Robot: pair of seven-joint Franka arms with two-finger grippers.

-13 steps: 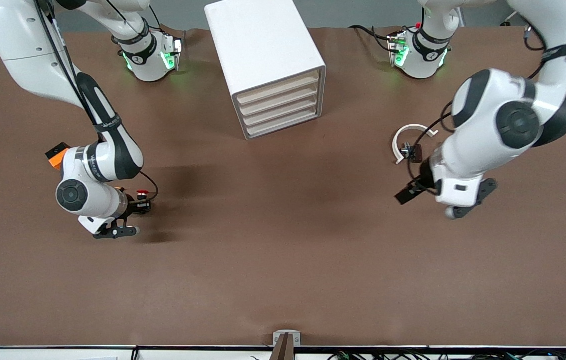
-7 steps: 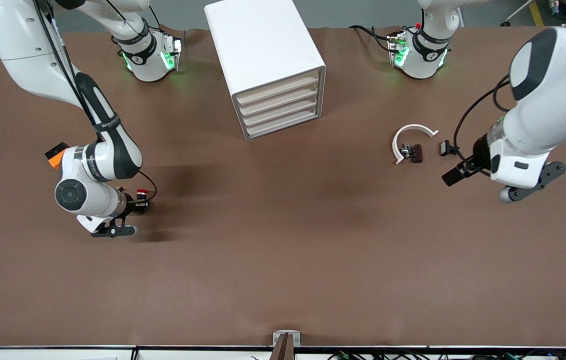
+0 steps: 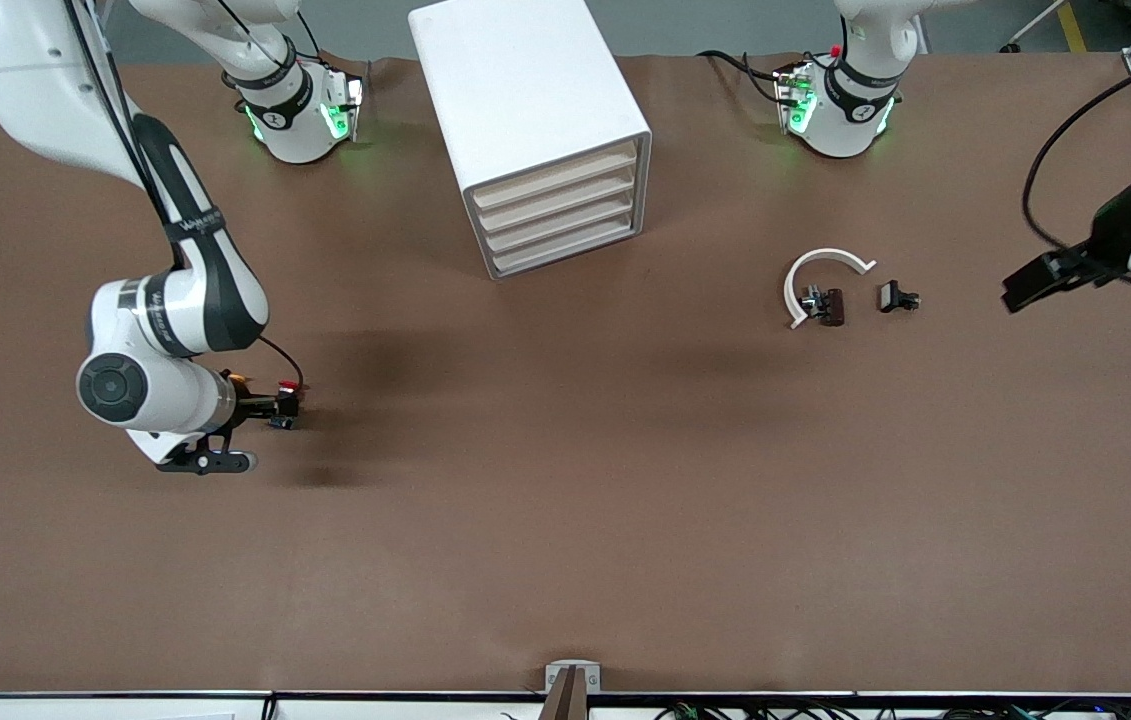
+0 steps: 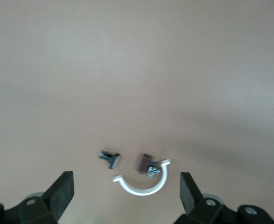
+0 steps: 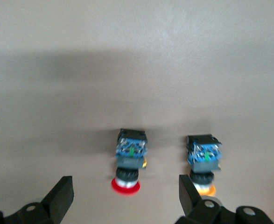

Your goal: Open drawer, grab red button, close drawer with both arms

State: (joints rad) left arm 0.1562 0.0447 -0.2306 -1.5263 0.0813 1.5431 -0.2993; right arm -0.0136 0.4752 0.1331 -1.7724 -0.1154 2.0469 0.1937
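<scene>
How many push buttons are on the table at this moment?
2. The red-capped button and the yellow-capped button lie side by side on the table at the right arm's end, below the open right gripper. The arm could hide others.

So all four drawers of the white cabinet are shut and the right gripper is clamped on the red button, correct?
Not quite. The drawers of the cabinet are shut, but the right gripper is open: the right wrist view shows its fingers spread with the red button lying free on the table between them.
</scene>
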